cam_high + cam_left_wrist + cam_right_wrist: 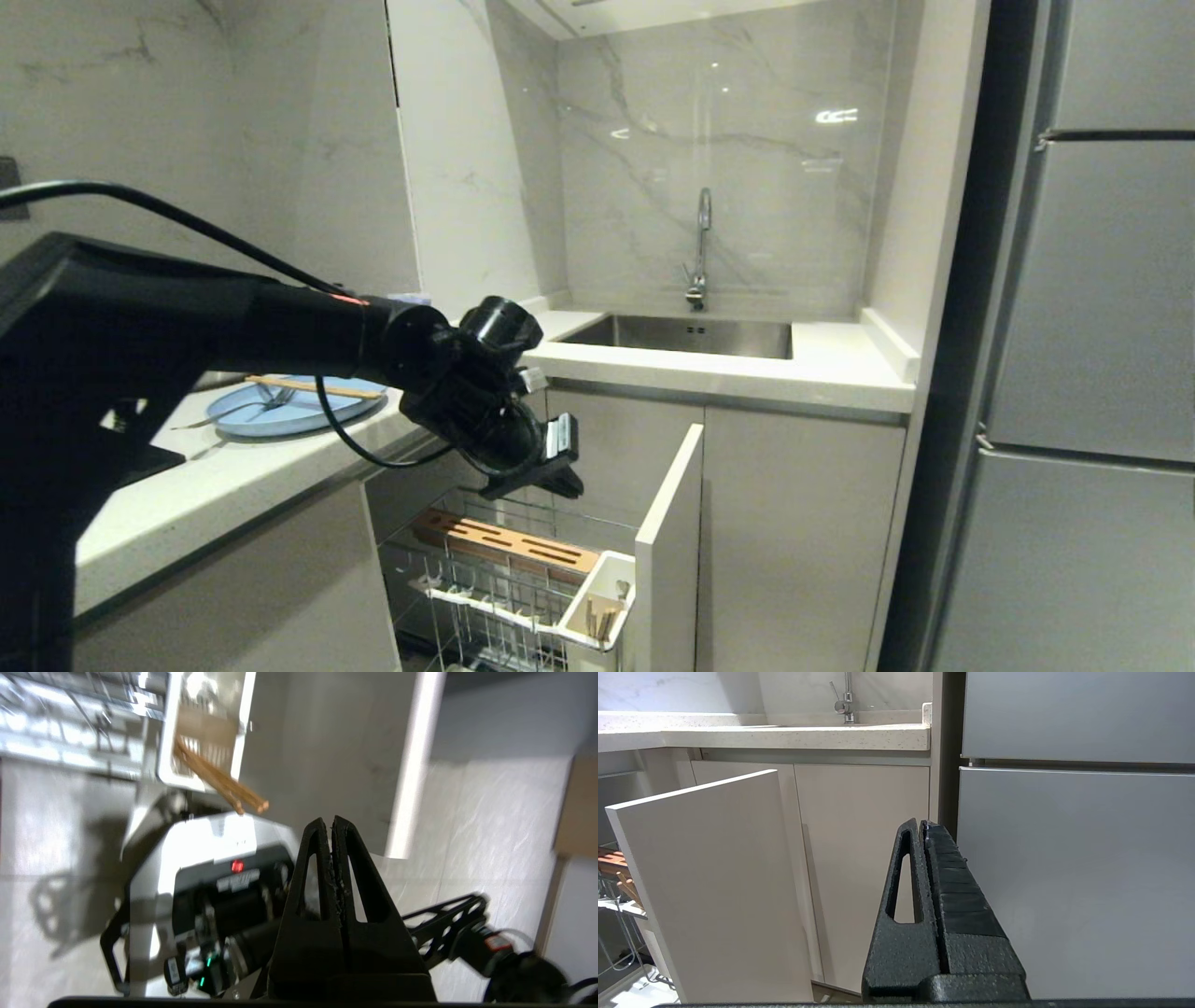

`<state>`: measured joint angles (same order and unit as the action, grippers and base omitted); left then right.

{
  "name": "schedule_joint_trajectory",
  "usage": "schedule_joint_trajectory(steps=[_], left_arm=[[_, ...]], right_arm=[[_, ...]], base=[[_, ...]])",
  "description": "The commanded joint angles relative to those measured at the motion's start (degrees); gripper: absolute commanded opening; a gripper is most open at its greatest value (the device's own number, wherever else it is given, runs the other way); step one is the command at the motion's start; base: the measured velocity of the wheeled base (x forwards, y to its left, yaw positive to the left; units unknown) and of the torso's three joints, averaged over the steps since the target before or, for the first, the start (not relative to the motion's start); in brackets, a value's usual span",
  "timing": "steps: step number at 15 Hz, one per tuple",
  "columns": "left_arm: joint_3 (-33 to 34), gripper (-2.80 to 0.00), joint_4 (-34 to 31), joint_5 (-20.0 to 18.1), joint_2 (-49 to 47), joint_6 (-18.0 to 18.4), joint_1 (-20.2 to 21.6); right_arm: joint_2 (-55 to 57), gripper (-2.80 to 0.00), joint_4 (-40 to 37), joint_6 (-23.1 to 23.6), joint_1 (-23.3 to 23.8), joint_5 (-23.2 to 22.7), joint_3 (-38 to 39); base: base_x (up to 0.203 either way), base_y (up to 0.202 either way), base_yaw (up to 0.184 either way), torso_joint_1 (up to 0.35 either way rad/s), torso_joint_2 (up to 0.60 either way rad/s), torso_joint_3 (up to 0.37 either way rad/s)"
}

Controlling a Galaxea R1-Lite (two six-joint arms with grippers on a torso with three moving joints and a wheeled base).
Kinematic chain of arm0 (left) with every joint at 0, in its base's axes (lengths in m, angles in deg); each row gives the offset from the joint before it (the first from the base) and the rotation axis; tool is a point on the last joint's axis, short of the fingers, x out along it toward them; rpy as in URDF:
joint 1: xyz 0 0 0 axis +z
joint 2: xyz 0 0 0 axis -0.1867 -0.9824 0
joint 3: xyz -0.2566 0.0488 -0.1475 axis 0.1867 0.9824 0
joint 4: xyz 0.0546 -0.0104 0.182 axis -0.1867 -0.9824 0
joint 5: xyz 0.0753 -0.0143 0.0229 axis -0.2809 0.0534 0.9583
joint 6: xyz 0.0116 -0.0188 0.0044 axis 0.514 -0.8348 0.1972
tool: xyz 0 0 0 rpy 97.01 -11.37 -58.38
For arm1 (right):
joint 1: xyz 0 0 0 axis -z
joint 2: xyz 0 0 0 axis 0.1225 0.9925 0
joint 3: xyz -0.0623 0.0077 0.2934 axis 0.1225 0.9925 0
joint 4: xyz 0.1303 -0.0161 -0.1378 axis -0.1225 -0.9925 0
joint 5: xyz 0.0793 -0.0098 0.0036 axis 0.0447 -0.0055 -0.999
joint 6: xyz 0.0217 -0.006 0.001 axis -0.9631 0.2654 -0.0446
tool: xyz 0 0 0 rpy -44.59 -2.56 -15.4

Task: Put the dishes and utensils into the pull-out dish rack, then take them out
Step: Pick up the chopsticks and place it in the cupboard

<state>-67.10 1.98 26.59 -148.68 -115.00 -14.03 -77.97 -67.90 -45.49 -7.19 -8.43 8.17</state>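
Closest to the lens, my left gripper (558,464) hangs at frame centre, pressed shut and empty. Below it, wooden chopsticks (597,620) stand in the pull-out dish rack (504,597). At left, the pale-blue plate (280,412) and fork (245,408) await loading, I judge.

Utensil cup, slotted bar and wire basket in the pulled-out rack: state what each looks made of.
Utensil cup: seemingly white plastic, smooth and opaque, with thick moulded walls.
Slotted bar: looks like wood, orange-brown, matte, with cut slots.
Wire basket: thin metal rods, probably chrome-plated, bright and glinting.
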Motion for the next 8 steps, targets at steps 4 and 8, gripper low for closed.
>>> schedule_joint_trajectory(steps=[4,8], left_arm=[[-0.6,-2.80,-0.2,2.2,21.0,1.3,5.0],[0.0,-2.80,-0.2,7.0,40.6,6.2,6.6]], right_arm=[[0.0,-2.80,0.0,-0.1,0.0,0.0,1.5],[0.0,-2.80,0.0,0.0,0.0,0.0,1.5]], base=[[0.000,0.000,0.000,0.000,0.00,0.000],[0.000,0.000,0.000,0.000,0.00,0.000]])
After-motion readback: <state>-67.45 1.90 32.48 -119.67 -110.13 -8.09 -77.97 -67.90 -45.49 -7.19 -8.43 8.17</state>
